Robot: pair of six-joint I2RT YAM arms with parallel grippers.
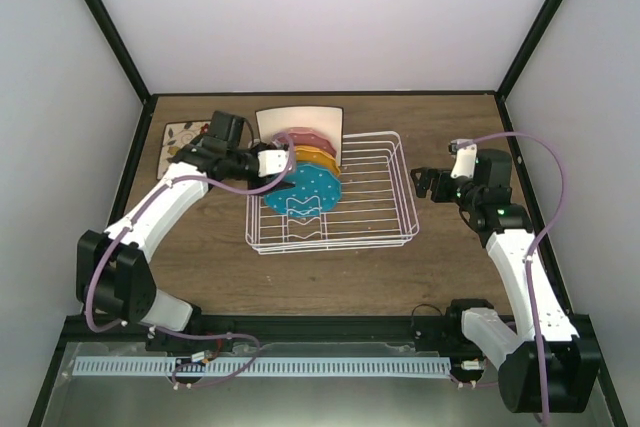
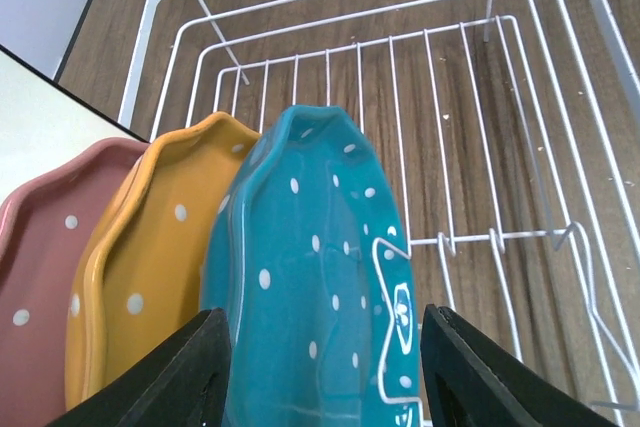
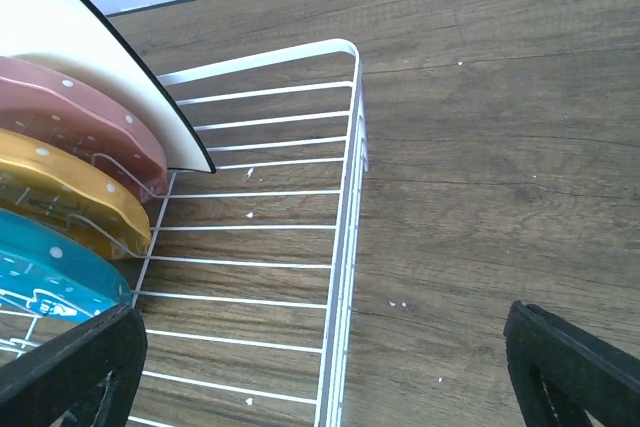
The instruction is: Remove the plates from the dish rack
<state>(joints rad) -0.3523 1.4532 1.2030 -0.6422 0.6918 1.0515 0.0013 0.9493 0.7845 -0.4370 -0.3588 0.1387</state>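
The white wire dish rack (image 1: 380,187) sits mid-table with plates standing at its left end: a blue dotted plate (image 2: 310,277), an orange one (image 2: 150,267), a pink one (image 2: 40,277) and a plain cream square plate (image 1: 300,119) at the back. My left gripper (image 2: 325,367) straddles the blue plate's upper rim, one finger against each side, not yet shut on it. A floral square plate (image 1: 182,137) lies flat on the table, left of the rack. My right gripper (image 1: 425,182) hovers just right of the rack, open, nothing between its fingers.
The rack's right rim (image 3: 350,177) runs under my right gripper (image 3: 325,367), with bare wood table (image 3: 500,147) to its right. The rack's right half holds only wire prongs (image 2: 490,242). Side walls enclose the table on both sides.
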